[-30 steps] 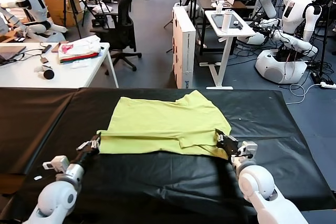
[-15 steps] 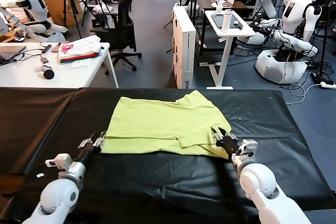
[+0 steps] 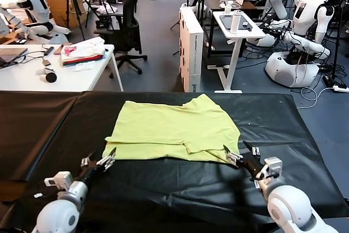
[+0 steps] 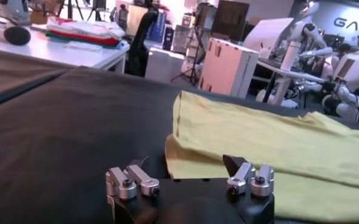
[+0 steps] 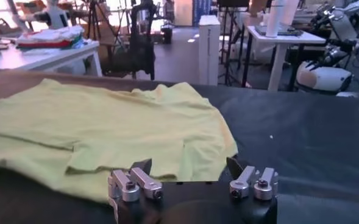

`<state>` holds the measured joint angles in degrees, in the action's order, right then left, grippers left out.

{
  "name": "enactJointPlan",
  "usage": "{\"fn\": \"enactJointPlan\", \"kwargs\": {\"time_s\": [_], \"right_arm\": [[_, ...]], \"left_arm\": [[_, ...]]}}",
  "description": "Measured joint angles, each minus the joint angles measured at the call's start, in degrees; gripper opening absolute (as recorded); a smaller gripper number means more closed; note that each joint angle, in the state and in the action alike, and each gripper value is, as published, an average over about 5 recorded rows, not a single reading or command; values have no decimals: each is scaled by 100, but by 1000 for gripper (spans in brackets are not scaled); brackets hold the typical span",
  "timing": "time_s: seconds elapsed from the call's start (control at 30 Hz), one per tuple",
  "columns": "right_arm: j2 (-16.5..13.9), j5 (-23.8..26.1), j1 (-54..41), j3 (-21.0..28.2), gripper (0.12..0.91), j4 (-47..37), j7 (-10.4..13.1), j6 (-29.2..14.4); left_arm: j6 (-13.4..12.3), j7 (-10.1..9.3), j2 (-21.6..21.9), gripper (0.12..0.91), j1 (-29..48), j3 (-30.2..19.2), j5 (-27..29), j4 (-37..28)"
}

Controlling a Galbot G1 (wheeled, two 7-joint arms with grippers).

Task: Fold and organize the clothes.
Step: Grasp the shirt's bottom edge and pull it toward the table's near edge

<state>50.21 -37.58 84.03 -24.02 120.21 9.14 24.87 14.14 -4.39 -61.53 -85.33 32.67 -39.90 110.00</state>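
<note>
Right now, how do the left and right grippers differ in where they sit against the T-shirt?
The left gripper sits just off the T-shirt's near left corner, over bare black table. The right gripper is at the near right corner, one jaw tip at the hem, the other out past it. Both are open, low, and hold no cloth.

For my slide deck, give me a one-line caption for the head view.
Both open grippers, left and right, sit just off the near edge of the folded lime T-shirt on the black table.

A black-covered bench (image 3: pixel 283 118) carries one garment.
The lime T-shirt (image 3: pixel 174 129) lies flat, partly folded, midway between its side edges.
</note>
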Motion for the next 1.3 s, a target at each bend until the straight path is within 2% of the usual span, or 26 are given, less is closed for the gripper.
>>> {"fn": "enactJointPlan", "kwargs": {"time_s": [0.1, 0.27, 0.4, 0.5, 0.6, 0.73, 0.87, 0.97, 1.03, 1.13, 1.3], "right_arm": [[-32, 0, 84, -12, 899, 34, 1, 5], [-84, -3, 214, -67, 816, 76, 5, 5], [-116, -7, 286, -82, 786, 68, -7, 0], [-129, -7, 317, -82, 766, 40, -14, -8], [-138, -11, 326, -86, 708, 30, -12, -19], [-142, -19, 316, -89, 510, 31, 7, -29], [-147, -41, 332, -97, 253, 35, 31, -33], [-173, -73, 374, -127, 147, 57, 58, -31], [-200, -121, 403, -161, 138, 74, 109, -10], [-250, -239, 466, -229, 138, 121, 256, 120], [-398, -609, 622, -402, 138, 267, 551, 472]], "left_arm": [[1, -3, -4, 907, -52, -2, 6, 30], [1, -12, -4, 866, -127, 4, 1, 84], [-9, -17, -2, 776, -146, 12, 2, 95], [-19, -19, -1, 678, -149, 14, 4, 95], [-29, -19, -1, 592, -155, 14, 12, 94], [-45, -17, -8, 486, -174, 15, 30, 82], [-61, -11, -11, 346, -203, 27, 35, 81], [-72, -5, -8, 239, -221, 43, 36, 85], [-75, 1, -2, 188, -233, 52, 36, 87], [-80, 12, 10, 154, -252, 60, 39, 90], [-91, 19, 44, 147, -298, 71, 78, 110]]}}
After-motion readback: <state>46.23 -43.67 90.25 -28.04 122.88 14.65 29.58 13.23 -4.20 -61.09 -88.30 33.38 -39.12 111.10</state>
